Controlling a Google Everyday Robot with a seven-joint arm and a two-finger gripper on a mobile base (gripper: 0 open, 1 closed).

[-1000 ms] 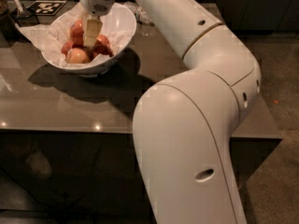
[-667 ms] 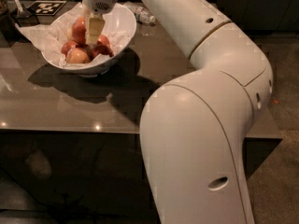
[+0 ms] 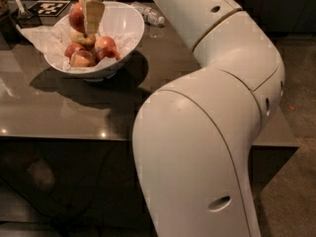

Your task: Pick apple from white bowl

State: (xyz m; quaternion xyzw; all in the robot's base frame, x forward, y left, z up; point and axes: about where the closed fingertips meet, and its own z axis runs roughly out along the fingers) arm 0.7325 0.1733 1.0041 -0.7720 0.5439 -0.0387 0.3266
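1. Standing at the dark worktop [image 3: 49, 112], I see the pincer [image 3: 86, 22] hanging at a slant over the far left part of the white bowl [image 3: 129, 29]. The big white arm [image 3: 222, 83] reaches in from the right.
2. The pincer looks closed on the apple [image 3: 76, 17]. One pale finger [image 3: 94, 14] lies flat against the fruit's right flank; the other is hidden behind the fruit, so this grip is my reading of it.
3. The apple is deep red and glossy and sits high, near the bowl's far rim, above the rest of the fruit. It lies to the left of the visible finger and touches it.
4. Below it are a paler yellowish apple [image 3: 83, 37] and three redder ones [image 3: 106, 46], nestled in crumpled tissue paper [image 3: 39, 36] that spills over the left rim.
5. The next move seems to turn on the vertical line. The fruit is round, so no axis favours the grip, and a straight rise should clear the rim.
6. A slip is the risk, since the hold looks off-centre.
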